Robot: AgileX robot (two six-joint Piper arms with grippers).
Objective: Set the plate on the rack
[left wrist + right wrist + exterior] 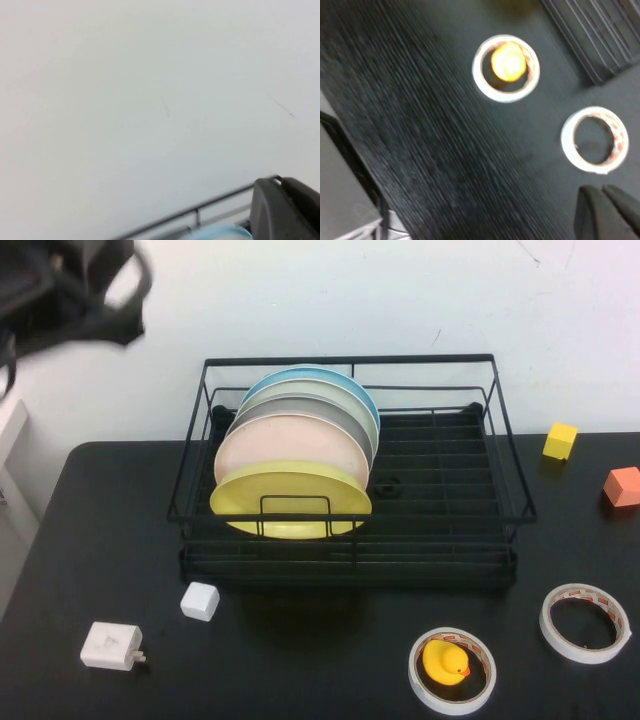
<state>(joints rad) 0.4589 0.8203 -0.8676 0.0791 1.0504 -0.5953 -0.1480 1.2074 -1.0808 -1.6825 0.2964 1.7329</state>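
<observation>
My left gripper (287, 210), closed and empty, hangs above the wire rack (350, 490); right gripper (610, 212) closed over tape rolls; smooth yellow plate (290, 500) stands frontmost.

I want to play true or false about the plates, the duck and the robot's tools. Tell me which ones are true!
1. The pale-yellow plate stands at the front of the row of plates in the rack. True.
2. The rubber duck sits inside a ring of tape. True.
3. The left tool is holding the pale-yellow plate. False: it is shut on nothing, up above the rack's back rail.
4. The rack holds only one plate. False: several plates stand in it, one behind another.
5. The right tool is shut, hovering over the black table near an empty tape ring. True.
6. The yellow cube lies inside the rack. False: it sits on the table beside it.
</observation>
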